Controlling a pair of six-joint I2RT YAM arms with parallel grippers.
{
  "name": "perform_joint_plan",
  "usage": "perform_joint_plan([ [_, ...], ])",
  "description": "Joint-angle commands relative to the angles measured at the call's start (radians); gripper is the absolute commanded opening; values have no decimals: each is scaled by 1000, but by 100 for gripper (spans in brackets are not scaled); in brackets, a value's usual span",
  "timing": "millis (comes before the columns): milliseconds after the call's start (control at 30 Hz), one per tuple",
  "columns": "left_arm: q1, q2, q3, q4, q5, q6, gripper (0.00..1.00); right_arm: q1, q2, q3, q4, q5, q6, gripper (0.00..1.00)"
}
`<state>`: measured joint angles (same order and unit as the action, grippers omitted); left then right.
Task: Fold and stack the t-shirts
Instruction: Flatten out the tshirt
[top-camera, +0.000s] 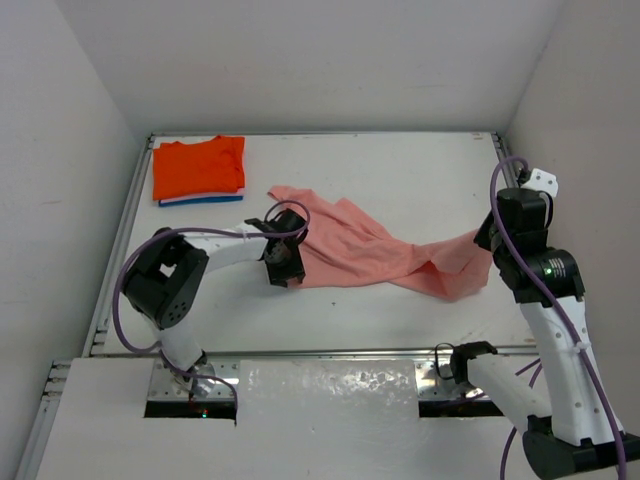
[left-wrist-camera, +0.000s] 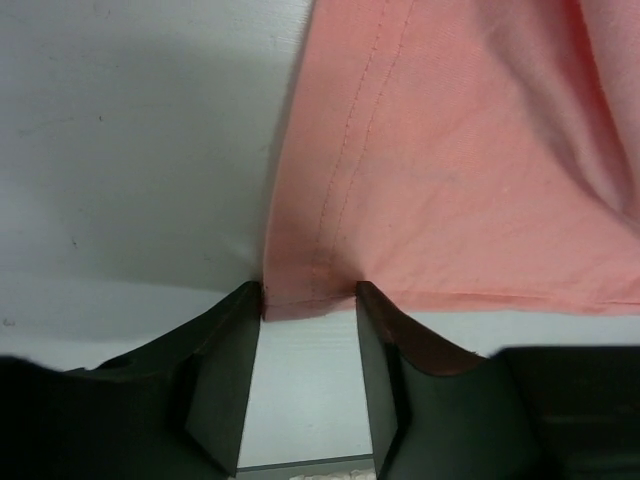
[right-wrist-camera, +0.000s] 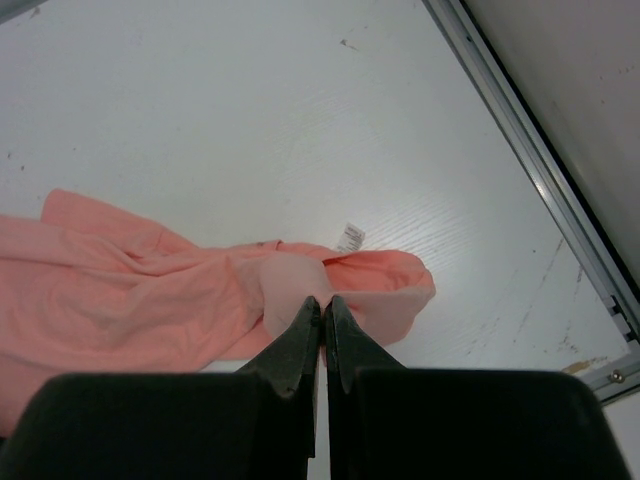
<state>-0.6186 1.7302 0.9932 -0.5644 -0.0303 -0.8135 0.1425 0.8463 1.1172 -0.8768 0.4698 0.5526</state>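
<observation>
Left hand (left-wrist-camera: 308, 292) is down on the bench (top-camera: 400, 170) with its fingers apart, straddling the hemmed corner of the pink shirt (top-camera: 370, 245). The corner sits right in the gap between the two tips, and from the wrist view the cloth looks like it reaches both, but they aren't pressed together on it. Right hand (right-wrist-camera: 322, 303) is a different story: fingers fully together, pinching a fold of the same shirt at its other end, over by the right edge of the bench. From the top view that end looks pulled up a bit toward the hand, so the pink shirt runs as a rumpled, twisted band across the middle of the bench between the two hands. Little white tag (right-wrist-camera: 350, 237) pokes out near the pinched fold. Orange shirt (top-camera: 197, 167) is folded in the far left corner, lying on top of a blue shirt (top-camera: 200, 201) that only shows as a thin edge, and that stack isn't touching the pink one.
</observation>
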Motion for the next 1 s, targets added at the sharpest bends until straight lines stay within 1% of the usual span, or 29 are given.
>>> perform_joint_plan([
  [0,-10,17,4,0,-3,-23,38,0,-1,13,25,20,-7,0],
  [33,-13,23,8,1,0,-23,25,0,-1,12,25,18,-5,0],
  [100,-15,8,5,3,-5,-24,7,0,-1,16,27,20,-3,0],
  [133,-16,-3,8,0,-8,-24,0,0,-1,18,30,23,-3,0],
  [267,-7,-107,102,-64,-100,14,0,0,13,45,27,33,-23,0],
  [300,6,-163,183,-119,-123,17,0,0,25,76,27,41,-32,0],
  [367,28,-222,281,-181,-180,20,0,0,43,122,24,68,-58,0],
  [400,54,-275,386,-230,-193,20,0,0,68,182,21,76,-68,0],
  [467,74,-323,488,-285,-239,5,0,0,91,277,12,104,-80,0],
  [500,89,-365,574,-295,-249,-4,0,0,109,306,3,110,-80,0],
  [567,102,-399,649,-322,-255,-16,0,0,122,399,-7,110,-86,0],
  [600,106,-429,712,-331,-257,-35,0,0,129,429,-19,110,-86,0],
  [667,108,-461,760,-347,-250,-50,0,0,128,513,-36,115,-88,0],
  [800,106,-575,872,-376,-261,-88,0,0,94,622,-60,158,-109,0],
  [867,108,-638,930,-388,-298,-104,0,0,65,677,-60,181,-131,0],
  [933,106,-662,988,-413,-339,-118,0,0,44,717,-67,214,-141,0],
  [967,106,-669,1060,-455,-352,-125,0,0,36,749,-67,220,-148,0],
])
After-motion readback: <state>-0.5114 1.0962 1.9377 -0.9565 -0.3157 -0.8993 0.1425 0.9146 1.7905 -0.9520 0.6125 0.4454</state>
